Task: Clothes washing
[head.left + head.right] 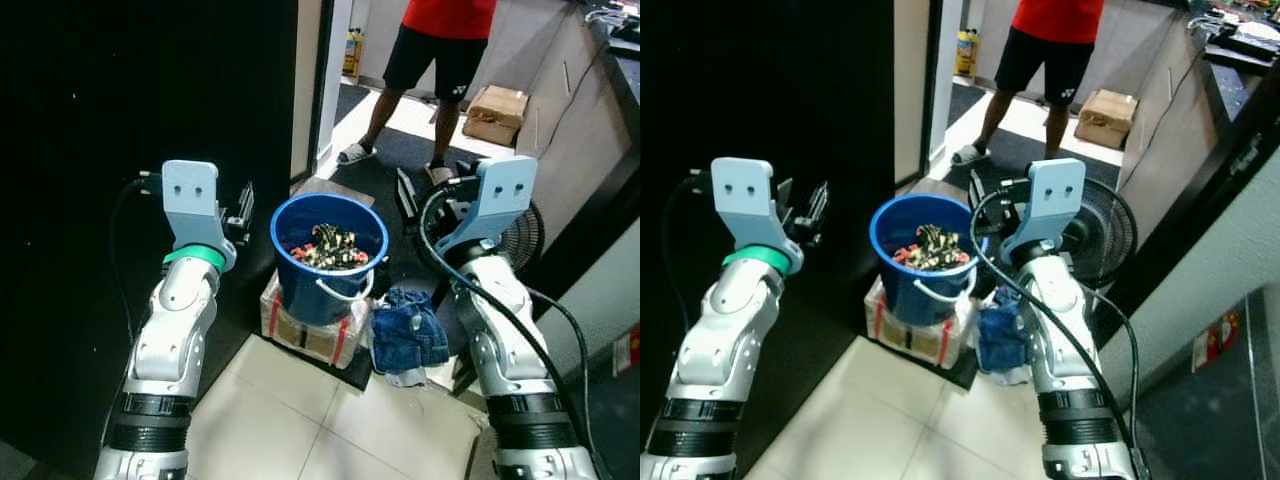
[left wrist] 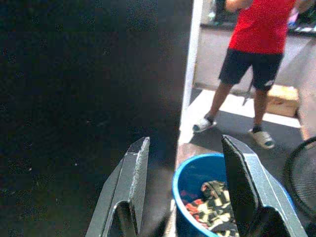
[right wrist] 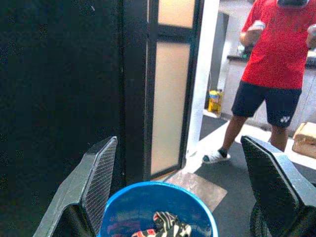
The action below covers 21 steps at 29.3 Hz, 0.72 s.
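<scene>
I held left gripper (image 2: 185, 190) and right gripper (image 3: 190, 190), fingers apart, flanking blue bucket (image 1: 330, 290) mid-frame; clothes (image 1: 330, 247) soft, light; rim likely safest hold.

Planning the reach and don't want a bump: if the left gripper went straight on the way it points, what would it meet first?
Probably the dark wall. The left gripper, fingers open, points at the dark wall near its edge, left of the blue bucket and the person beyond. The dark wall runs close alongside; depth is unclear.
</scene>
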Available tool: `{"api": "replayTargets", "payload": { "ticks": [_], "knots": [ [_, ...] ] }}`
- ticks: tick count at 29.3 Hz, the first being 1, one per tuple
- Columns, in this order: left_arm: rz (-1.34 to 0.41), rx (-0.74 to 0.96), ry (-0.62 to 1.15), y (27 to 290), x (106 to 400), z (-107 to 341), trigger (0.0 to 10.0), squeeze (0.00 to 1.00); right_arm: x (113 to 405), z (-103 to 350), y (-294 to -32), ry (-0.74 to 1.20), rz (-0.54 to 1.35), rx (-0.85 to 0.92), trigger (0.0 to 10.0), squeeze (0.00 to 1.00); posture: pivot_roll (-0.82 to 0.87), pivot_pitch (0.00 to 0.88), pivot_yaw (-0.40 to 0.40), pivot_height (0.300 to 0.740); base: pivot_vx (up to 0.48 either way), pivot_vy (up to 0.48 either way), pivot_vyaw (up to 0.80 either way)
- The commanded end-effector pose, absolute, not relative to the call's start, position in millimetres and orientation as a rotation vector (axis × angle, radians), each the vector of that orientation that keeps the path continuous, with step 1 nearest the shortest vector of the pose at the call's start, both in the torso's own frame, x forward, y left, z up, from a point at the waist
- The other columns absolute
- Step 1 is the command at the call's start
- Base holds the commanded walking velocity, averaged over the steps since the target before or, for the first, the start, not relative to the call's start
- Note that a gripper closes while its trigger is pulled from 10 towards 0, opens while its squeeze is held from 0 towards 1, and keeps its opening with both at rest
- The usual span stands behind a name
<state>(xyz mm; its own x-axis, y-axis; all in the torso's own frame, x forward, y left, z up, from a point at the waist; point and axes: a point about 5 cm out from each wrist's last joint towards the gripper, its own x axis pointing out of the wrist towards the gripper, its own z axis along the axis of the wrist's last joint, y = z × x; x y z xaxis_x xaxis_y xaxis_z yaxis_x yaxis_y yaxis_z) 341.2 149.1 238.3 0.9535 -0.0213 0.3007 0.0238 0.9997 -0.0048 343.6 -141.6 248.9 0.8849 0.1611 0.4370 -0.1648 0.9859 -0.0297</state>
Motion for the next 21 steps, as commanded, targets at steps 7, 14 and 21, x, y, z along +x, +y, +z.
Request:
{"api": "replayTargets", "payload": {
  "ticks": [7, 14, 21],
  "knots": [
    [-0.033, -0.003, -0.288, 144.6, 341.7, 232.8, 10.0, 0.0, 342.8, 242.8, -145.3, -0.429, 0.163, 0.01, 10.0, 0.0, 0.01, 0.07, -0.021, 0.74, 0.458, 0.0, -0.19],
    [-0.039, -0.004, -0.286, 143.1, 341.8, 232.4, 10.0, 0.0, 342.8, 241.6, -147.9, -0.425, 0.144, 0.012, 10.0, 0.0, 0.01, 0.074, -0.018, 0.74, 0.458, 0.0, -0.73],
    [-0.041, -0.003, -0.285, 142.4, 342.4, 232.6, 10.0, 0.0, 342.6, 240.2, -150.3, -0.426, 0.131, -0.006, 10.0, 0.0, 0.01, 0.077, -0.017, 0.74, 0.455, 0.0, 0.0]
  ]
}}
